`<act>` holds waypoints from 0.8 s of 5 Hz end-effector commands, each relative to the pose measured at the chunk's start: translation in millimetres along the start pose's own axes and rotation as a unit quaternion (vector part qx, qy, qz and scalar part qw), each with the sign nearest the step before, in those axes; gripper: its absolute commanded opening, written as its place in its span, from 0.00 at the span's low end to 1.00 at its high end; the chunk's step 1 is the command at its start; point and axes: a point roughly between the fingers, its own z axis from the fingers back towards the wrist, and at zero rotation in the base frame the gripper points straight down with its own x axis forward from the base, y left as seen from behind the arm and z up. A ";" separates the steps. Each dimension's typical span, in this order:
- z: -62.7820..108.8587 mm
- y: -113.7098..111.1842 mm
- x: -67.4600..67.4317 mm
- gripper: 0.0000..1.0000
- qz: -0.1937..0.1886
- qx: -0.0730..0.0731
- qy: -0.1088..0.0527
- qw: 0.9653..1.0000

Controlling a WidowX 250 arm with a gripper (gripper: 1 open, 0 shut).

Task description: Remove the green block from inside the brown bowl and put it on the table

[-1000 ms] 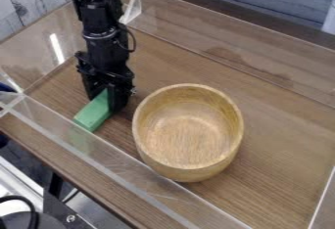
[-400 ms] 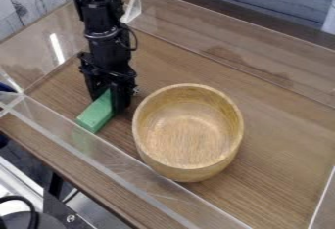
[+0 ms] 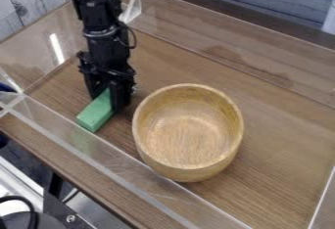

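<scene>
The green block lies tilted on the table, left of the brown bowl, whose inside holds nothing. My black gripper comes down from the upper left and is shut on the block's upper end; the block's lower end rests on or just above the wood near the front acrylic wall.
Low clear acrylic walls run along the table's front and left edges, close to the block. Another clear wall lines the back. Bare wood shows behind and to the right of the bowl.
</scene>
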 end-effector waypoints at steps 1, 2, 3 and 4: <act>13.1 7.8 8.2 0.00 0.007 0.010 -0.024 1.000; 13.2 7.8 8.5 0.00 0.009 0.008 -0.024 1.000; 13.2 7.6 9.0 0.00 0.010 0.006 -0.024 1.000; 12.9 7.5 9.5 0.00 0.012 0.005 -0.023 1.000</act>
